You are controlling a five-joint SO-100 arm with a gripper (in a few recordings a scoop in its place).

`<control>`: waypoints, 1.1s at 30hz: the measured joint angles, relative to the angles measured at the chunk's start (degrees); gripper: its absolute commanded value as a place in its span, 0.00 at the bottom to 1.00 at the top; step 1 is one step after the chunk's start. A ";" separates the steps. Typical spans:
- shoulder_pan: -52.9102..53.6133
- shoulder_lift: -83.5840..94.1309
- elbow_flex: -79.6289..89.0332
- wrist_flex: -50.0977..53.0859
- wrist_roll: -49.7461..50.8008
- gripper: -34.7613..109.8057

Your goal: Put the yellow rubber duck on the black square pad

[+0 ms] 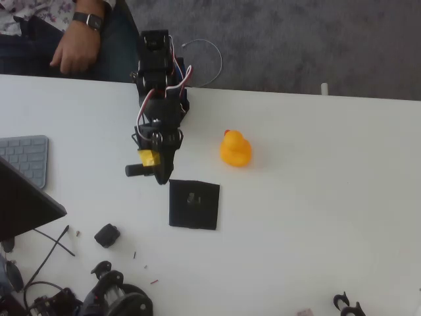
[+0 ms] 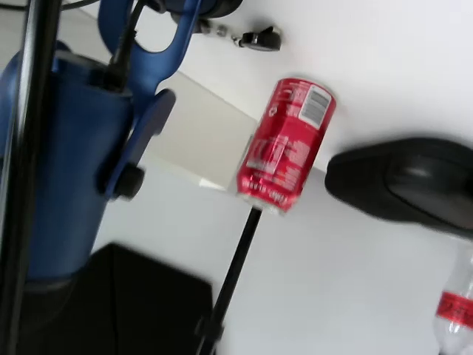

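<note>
In the overhead view the yellow rubber duck stands on the white table, beak toward the far edge. The black square pad lies flat in front of it and to the left, with a small greyish mark at its centre and nothing on it. My dark gripper points down at the table just left of the pad's far left corner, about a hand's width left of the duck. Its fingers taper into one tip with no gap and hold nothing.
In the overhead view a person's hand rests beyond the far edge, with a keyboard and monitor corner at the left. A small black block and cables lie front left. The wrist view shows a red can.
</note>
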 measured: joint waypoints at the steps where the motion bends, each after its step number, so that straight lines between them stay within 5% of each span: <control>1: 0.00 0.88 0.00 0.26 -0.09 0.26; 13: 0.00 2.46 0.00 12.66 -19.42 0.26; 20: 0.00 3.16 0.00 22.85 -20.74 0.26; 33: -2.11 2.99 0.00 24.17 -20.74 0.25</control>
